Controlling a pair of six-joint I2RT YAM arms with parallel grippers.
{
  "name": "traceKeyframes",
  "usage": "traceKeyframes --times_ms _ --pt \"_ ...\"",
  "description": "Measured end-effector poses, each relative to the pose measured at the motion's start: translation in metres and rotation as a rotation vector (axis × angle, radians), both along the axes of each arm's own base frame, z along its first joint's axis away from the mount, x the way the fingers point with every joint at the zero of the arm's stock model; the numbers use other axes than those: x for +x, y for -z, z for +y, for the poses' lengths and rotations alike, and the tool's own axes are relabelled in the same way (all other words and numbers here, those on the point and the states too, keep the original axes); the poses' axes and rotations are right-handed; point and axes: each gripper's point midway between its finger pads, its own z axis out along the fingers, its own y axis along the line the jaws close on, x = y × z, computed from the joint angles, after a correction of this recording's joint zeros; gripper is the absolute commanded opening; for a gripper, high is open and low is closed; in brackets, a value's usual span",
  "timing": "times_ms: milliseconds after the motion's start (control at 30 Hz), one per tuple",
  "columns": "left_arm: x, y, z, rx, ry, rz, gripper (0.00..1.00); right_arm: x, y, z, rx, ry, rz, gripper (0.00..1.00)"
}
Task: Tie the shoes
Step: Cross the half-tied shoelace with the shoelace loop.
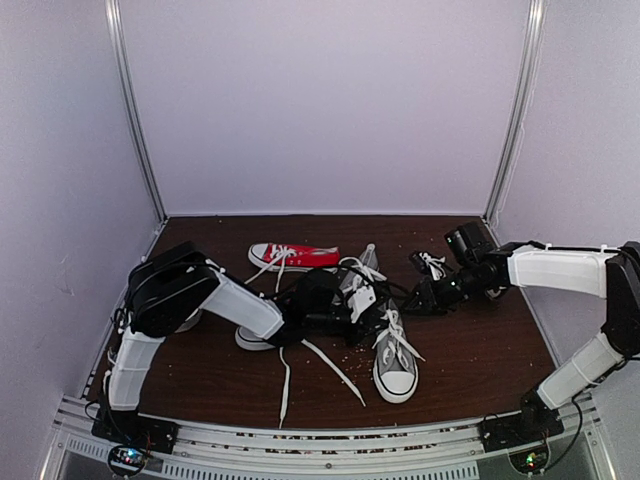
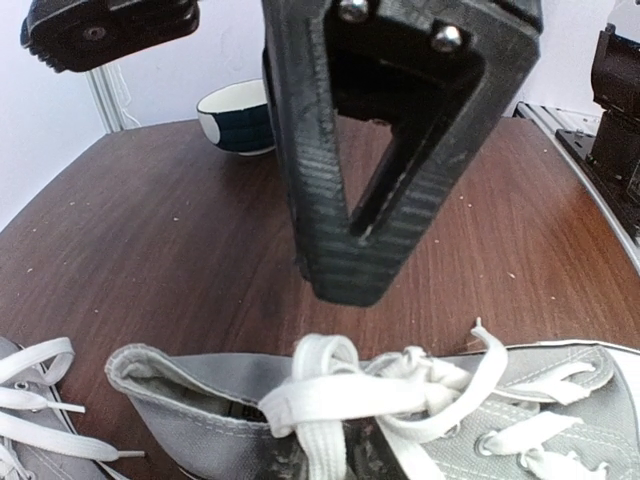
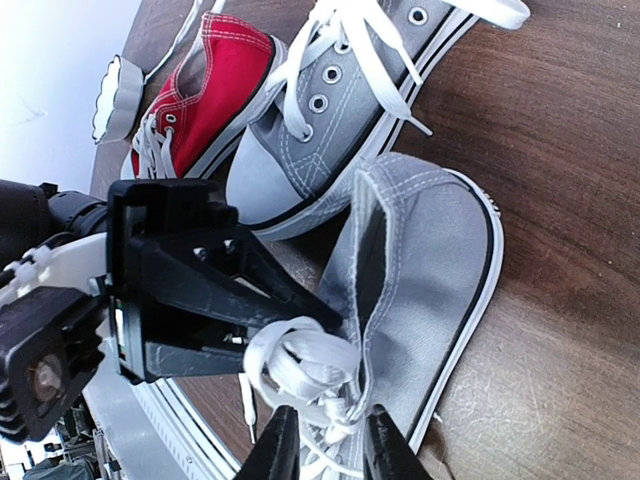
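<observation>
**Clerk:** Entry one, the shoes?

**Checker:** Two grey sneakers are lying on the brown table (image 1: 480, 350). The near grey shoe (image 1: 395, 370) is pointing its white toe cap at the near edge. The far grey shoe (image 3: 285, 160) is lying just beside the red sneaker (image 1: 290, 257).

**Clerk:** Laces?

**Checker:** A lace loop (image 2: 320, 358) is standing up over a bunched knot by the near grey shoe's ankle opening. Loose lace ends (image 1: 335, 372) are trailing across the table to that shoe's left.

**Clerk:** Left gripper?

**Checker:** The left gripper (image 3: 322, 314) is showing side-on, with its tip at the lace loop. Its fingers are parted a little, but I cannot tell whether they are pinching anything.

**Clerk:** Right gripper?

**Checker:** The right gripper (image 3: 325, 440) is hanging close over the knot. A narrow gap is separating its fingertips and white lace is showing through it. No grip on the lace is showing.

**Clerk:** Sundries?

**Checker:** A dark bowl (image 2: 240, 115) with a white rim is sitting at the right side of the table.
</observation>
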Motion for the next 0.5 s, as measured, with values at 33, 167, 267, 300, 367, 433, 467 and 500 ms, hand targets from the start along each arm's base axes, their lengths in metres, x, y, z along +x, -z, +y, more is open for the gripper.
traceKeyframes --times_ms 33,167,267,300,367,433,467,500 --pt "-0.001 -0.001 0.001 0.003 0.001 0.002 0.18 0.001 0.001 0.0 0.0 -0.001 0.0 0.23" --pt "-0.003 -0.002 0.004 0.013 0.003 0.009 0.18 0.001 0.006 0.001 -0.005 -0.008 0.006 0.17" --pt "-0.004 0.001 0.006 0.031 0.002 0.019 0.18 0.0 0.006 0.001 -0.005 -0.024 0.0 0.13" --pt "-0.003 0.002 0.007 0.039 0.0 0.024 0.18 -0.001 0.006 0.001 -0.007 -0.031 -0.001 0.13" --pt "-0.002 0.003 0.009 0.049 -0.002 0.027 0.11 -0.003 0.006 0.001 -0.011 -0.045 0.0 0.11" --pt "-0.001 0.002 0.01 0.053 -0.003 0.026 0.05 -0.004 0.005 0.001 -0.014 -0.056 -0.004 0.11" --pt "0.0 0.0 0.011 0.054 -0.003 0.023 0.05 -0.004 0.004 0.001 -0.015 -0.062 -0.006 0.11" --pt "0.0 -0.001 0.011 0.055 -0.003 0.021 0.04 -0.005 0.004 0.003 -0.014 -0.07 -0.01 0.11"
